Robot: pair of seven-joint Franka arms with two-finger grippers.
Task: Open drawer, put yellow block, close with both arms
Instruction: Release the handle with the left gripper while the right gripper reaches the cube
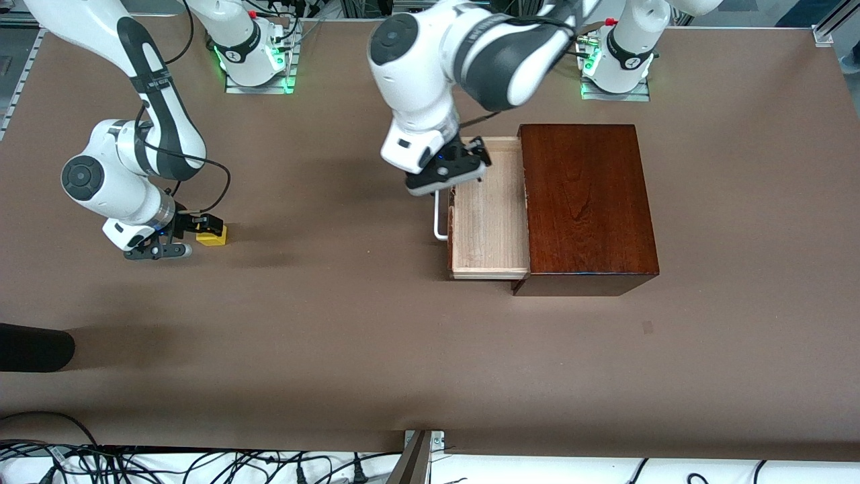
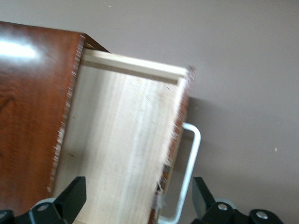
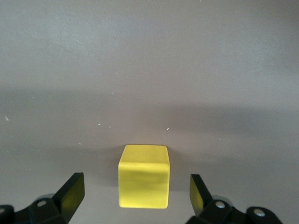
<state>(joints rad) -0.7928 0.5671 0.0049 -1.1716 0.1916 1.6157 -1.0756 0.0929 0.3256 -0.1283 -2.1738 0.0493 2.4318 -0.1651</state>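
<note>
The drawer (image 1: 489,218) stands pulled out of the dark mahogany box (image 1: 588,202), and its pale tray is empty. Its white loop handle (image 1: 439,216) faces the right arm's end of the table. My left gripper (image 1: 463,161) is open over the drawer's front. In the left wrist view its fingers (image 2: 74,196) straddle the drawer front (image 2: 170,154) and the handle (image 2: 190,172) without touching them. The yellow block (image 1: 213,236) lies on the table toward the right arm's end. My right gripper (image 1: 203,228) is open and above it. In the right wrist view the block (image 3: 143,182) sits between the fingers (image 3: 72,192) with gaps on both sides.
A dark rounded object (image 1: 33,346) lies at the table's edge near the front camera, at the right arm's end. Cables (image 1: 201,464) and a metal bracket (image 1: 420,450) run along that near edge. Brown table (image 1: 336,323) lies between block and drawer.
</note>
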